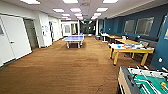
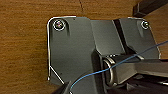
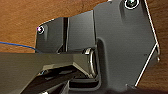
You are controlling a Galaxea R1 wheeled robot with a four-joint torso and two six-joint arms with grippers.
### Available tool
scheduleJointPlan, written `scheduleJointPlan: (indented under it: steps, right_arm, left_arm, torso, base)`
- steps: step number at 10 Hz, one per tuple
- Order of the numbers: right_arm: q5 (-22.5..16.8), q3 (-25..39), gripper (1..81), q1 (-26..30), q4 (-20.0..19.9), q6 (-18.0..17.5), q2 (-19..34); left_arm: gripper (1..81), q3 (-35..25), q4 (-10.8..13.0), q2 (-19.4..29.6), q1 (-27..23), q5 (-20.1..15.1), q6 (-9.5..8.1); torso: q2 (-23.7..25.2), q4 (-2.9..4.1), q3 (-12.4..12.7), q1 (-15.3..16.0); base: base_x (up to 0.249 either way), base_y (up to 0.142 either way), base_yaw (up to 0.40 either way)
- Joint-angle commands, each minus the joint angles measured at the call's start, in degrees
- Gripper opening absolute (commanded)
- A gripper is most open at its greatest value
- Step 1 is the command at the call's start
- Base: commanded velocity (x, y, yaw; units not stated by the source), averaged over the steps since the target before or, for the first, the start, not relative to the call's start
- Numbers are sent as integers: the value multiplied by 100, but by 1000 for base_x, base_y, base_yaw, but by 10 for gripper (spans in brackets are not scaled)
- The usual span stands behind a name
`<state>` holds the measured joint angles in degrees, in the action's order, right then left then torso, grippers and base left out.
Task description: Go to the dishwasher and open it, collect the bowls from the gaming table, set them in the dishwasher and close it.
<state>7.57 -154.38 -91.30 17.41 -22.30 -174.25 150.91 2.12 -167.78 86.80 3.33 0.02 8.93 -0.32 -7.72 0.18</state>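
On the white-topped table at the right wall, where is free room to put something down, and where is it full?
The white-topped table looks bare at its near left corner. Its middle and right part is crowded with blue bowls and orange and red items. The wooden floor between it and the blue ping-pong table is wide open.

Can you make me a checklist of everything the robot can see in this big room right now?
Surface: brown wood-look floor, open ahead of the robot.
Job's things: gaming table with a white top and yellow legs along the right wall; small blue things on it may be the bowls, too blurred to be sure.
Clutter: orange and red bits on the same table top.
Pincers: cannot tell whether open or shut.
Cables: a thin blue cable crosses the left wrist view; a blue cable also runs in the right wrist view.
Surroundings: blue ping-pong table mid-room, foosball table near right, white door on the left, dark blue wall on the right.
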Motion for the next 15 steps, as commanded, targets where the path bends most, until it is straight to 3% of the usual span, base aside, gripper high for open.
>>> scheduleJointPlan:
  steps: [1, 15]
  right_arm:
    - [-221, 67, 811, 282, 79, 15, 2]
    - [-221, 67, 811, 282, 87, 15, 2]
  left_arm:
    - [811, 9, -19, 51, -334, -262, 15]
    - [811, 9, -10, 42, -334, -262, 15]
  torso:
    - [0, 0, 0, 0]
    - [-2, 0, -2, -9]
  base:
    - [111, 0, 0]
    - [126, 0, 0]
